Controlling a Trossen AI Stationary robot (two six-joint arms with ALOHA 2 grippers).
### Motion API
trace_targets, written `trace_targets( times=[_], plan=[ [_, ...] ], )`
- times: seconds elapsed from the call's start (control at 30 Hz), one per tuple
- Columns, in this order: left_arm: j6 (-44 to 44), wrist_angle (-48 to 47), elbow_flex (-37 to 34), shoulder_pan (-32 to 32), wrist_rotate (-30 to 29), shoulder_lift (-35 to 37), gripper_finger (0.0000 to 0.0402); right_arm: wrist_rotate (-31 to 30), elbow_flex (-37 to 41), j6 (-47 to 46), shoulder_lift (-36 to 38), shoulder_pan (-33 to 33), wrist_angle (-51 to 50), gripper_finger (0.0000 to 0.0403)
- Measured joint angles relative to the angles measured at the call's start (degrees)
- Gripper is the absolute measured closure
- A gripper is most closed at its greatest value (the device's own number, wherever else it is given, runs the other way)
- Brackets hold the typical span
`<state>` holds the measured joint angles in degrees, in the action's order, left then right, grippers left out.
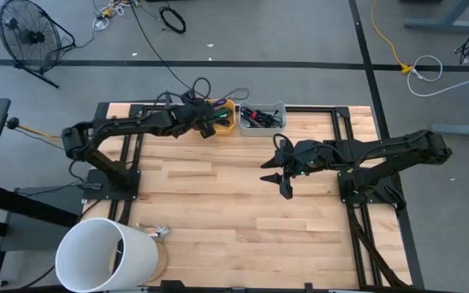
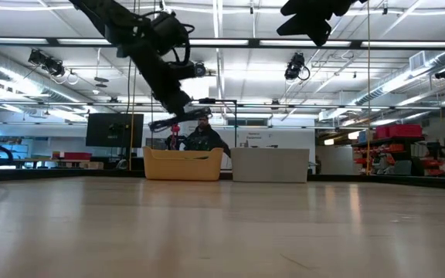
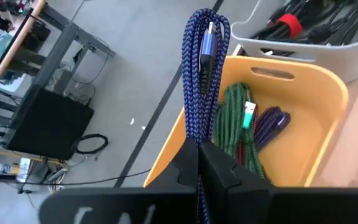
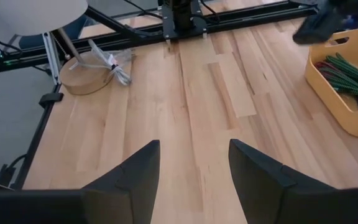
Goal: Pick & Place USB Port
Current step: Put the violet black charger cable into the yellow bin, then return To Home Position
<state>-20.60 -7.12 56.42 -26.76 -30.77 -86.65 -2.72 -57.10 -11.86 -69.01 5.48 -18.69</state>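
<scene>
Blue braided USB cable, folded into a bundle, is pinched between the closed fingers of the left gripper above the yellow bin. In the left wrist view the bundle's long axis runs straight out from the fingertips, and its blue plug with a silver tip lies along the bundle near the far end, pointing away from the gripper. No writing or brand can be read on the cable or the bins.

Inside the yellow bin lie a green cable with a pale teal plug and a purple cable. Just beside it stands a grey bin holding black cables bound with a red tie.

From above, the left gripper hangs at the back edge of the wooden table, over the yellow bin. The right gripper hovers over the bare middle of the table with its fingers spread, holding nothing. A white lamp stands at the table's front left corner.
</scene>
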Motion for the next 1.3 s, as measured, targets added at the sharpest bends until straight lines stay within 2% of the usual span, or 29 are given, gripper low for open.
trace_targets(
  times=[0.2, 0.33, 0.4, 0.6, 0.8, 0.93, 1.1, 1.23, 1.3],
  plan=[
    [-1.33, 1.83, -0.3, -0.42, 1.39, -6.25, 0.04, 0.02, -0.01, 0.17, 0.0, 0.0, 0.3, 0.0211],
    [-1.67, 2.7, -0.34, -0.78, -2.37, -9.24, 0.0398, -0.44, 0.0, 0.29, 0.0, 0.0, 0.28, 0.0211],
    [-1.09, 3.53, -0.34, -1.17, -2.12, -10.04, 0.0397, -0.79, -0.01, 0.31, 0.0, 0.0, 0.26, 0.0211],
    [0.3, 4.27, -0.32, -2.12, 0.59, -10.49, 0.0395, -0.9, -0.01, 0.49, 0.0, 0.0, 0.26, 0.0211],
    [0.42, 4.52, -0.31, -2.48, 0.18, -10.49, 0.0349, -0.9, -0.02, 0.53, 0.0, 0.0, 0.24, 0.0211],
    [0.46, 4.53, -0.3, -2.43, 0.22, -10.49, 0.0331, -0.9, -0.02, 0.55, 0.0, 0.0, 0.24, 0.0211],
    [0.76, 5.04, -0.28, -2.26, 0.59, -10.49, 0.0326, -0.9, 0.0, 0.55, 0.0, 0.0, 0.24, 0.0211],
    [5.56, 8.05, -0.28, -1.47, 1.05, -9.34, 0.0328, -0.92, -0.01, 1.56, 0.0, 0.0, 0.19, 0.0211],
    [6.69, 9.55, -0.26, -0.86, 3.7, -7.43, 0.0328, -1.15, 0.0, 3.18, 0.0, -0.01, 0.12, 0.0211]
  ],
)
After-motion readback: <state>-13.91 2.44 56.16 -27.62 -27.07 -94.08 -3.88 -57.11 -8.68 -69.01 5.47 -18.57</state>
